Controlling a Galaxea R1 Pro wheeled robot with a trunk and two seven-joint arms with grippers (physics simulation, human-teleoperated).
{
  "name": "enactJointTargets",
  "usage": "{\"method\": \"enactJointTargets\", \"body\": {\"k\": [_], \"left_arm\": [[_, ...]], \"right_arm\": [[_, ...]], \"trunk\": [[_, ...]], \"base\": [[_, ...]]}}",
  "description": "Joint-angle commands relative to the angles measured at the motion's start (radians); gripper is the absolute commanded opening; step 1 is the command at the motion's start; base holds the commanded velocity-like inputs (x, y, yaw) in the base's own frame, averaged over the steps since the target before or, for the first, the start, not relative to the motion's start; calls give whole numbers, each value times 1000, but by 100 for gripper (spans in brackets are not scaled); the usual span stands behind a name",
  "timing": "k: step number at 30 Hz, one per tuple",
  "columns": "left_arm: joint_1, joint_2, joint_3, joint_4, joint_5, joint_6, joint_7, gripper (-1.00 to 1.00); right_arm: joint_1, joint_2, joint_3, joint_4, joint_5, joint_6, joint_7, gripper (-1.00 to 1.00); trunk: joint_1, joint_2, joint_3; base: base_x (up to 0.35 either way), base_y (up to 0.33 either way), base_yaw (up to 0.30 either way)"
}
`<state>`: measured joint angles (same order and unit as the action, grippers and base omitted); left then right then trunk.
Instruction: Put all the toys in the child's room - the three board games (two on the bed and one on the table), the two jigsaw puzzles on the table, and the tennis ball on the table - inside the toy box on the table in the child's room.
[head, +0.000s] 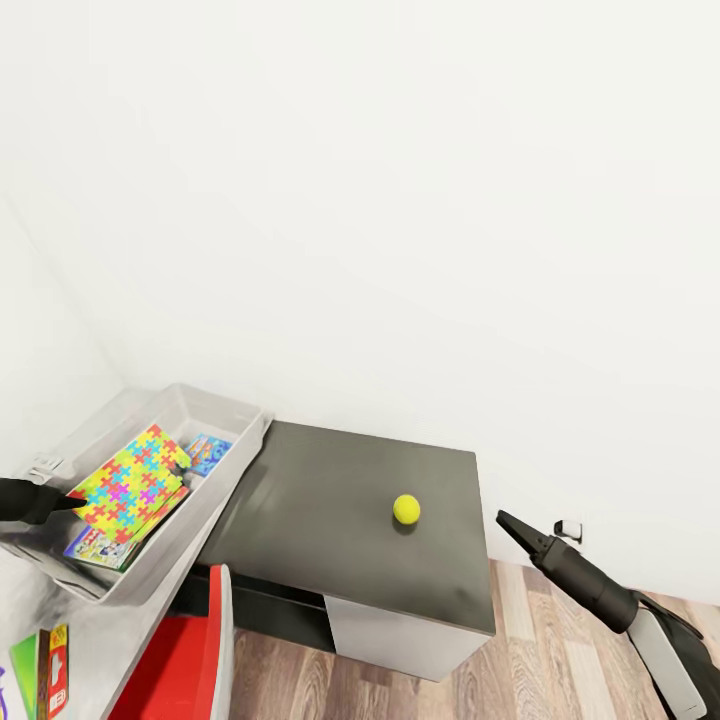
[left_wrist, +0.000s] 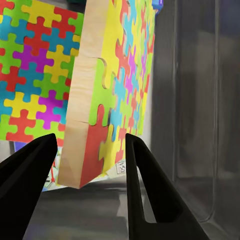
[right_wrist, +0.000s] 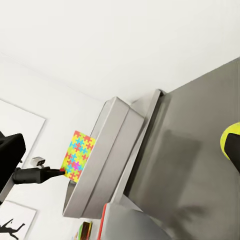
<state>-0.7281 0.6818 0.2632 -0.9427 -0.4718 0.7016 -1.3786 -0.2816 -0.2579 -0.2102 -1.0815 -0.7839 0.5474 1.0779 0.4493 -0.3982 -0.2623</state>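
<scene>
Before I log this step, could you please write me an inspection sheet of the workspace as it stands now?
Surface: dark-grey table section, bare apart from the ball.
Job's things: toy box holds jigsaw puzzles lying over board games; tennis ball on the dark top, outside the box.
Clutter: red object below the box; colourful box at the lower left edge.
Grippers: left gripper open at a puzzle's edge; right gripper beside the table, holding nothing seen.
Cables: nothing seen.
Surroundings: white wall, wood-plank floor.

Multicolour jigsaw puzzle (head: 130, 483); yellow-green tennis ball (head: 406, 509)
</scene>
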Motion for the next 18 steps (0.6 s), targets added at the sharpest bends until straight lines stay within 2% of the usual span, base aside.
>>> {"method": "enactJointTargets", "body": {"k": [1,2,3,18], "left_arm": [[-1,-1,2,-1,-10,10,-10,-100],[-1,-1,2,-1,-10,10,-10,-100],[-1,-1,2,-1,-10,10,-10,100],[-1,-1,3,-1,-11,12,-8,100]], "right_arm": [[-1,-1,0,0,-6,8,0,100],[-1,-1,0,0,-6,8,0,100],[-1,-1,0,0,-6,8,0,100],[-1,-1,0,14,-6,8,1,100]], "trunk": [[1,-2,-2],[1,-2,-2],[1,-2,-2],[1,-2,-2]], "base": [[0,0,0],[0,0,0],[0,0,0],[0,0,0]]}}
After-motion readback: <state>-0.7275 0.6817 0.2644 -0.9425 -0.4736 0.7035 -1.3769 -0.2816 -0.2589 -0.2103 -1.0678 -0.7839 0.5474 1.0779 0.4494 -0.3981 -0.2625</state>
